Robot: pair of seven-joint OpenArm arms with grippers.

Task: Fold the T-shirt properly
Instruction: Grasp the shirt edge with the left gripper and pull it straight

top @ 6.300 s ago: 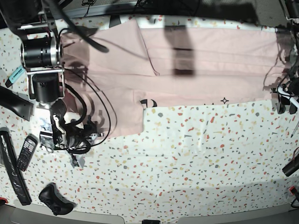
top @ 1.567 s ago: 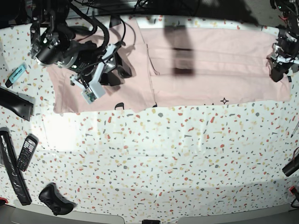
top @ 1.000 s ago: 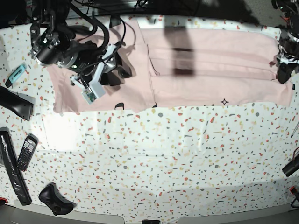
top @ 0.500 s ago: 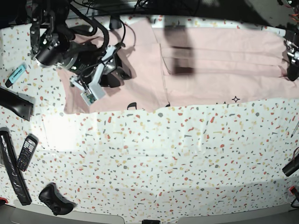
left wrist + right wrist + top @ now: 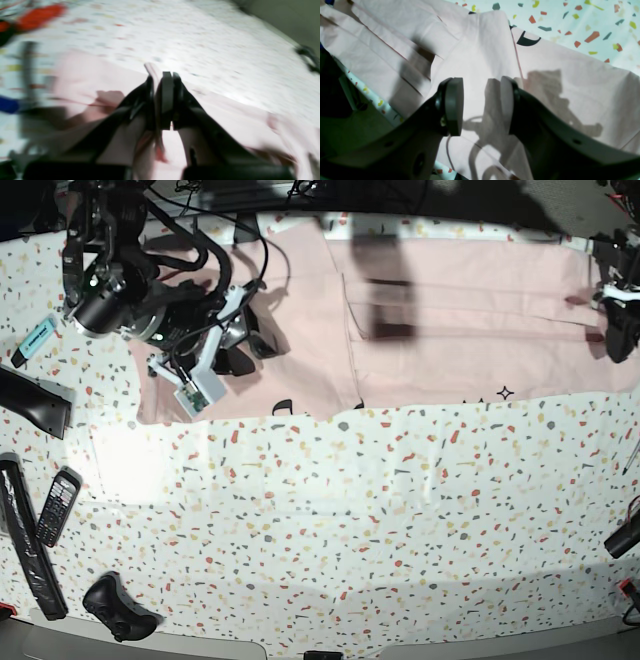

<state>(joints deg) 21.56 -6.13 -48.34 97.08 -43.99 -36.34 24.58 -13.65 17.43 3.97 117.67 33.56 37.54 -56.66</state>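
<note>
Stretching along the surface's [image 5: 400, 510] far edge, the shirt [image 5: 470, 320] is clamped by the left pincer [image 5: 160, 100]; right pincer [image 5: 481, 105] apart.

The T-shirt [image 5: 460, 320] is a soft pale pink, plain on the side facing up, with bits of black lettering peeking along its lower edge; the table [image 5: 400, 530] is white terrazzo-style, speckled with red, orange, yellow, teal and grey flecks; both tools are black, the right tool [image 5: 480, 107] with dark grey pads; off to the side there's a small teal thing [image 5: 36, 337], and a black phone [image 5: 56, 506] with pale keys
</note>
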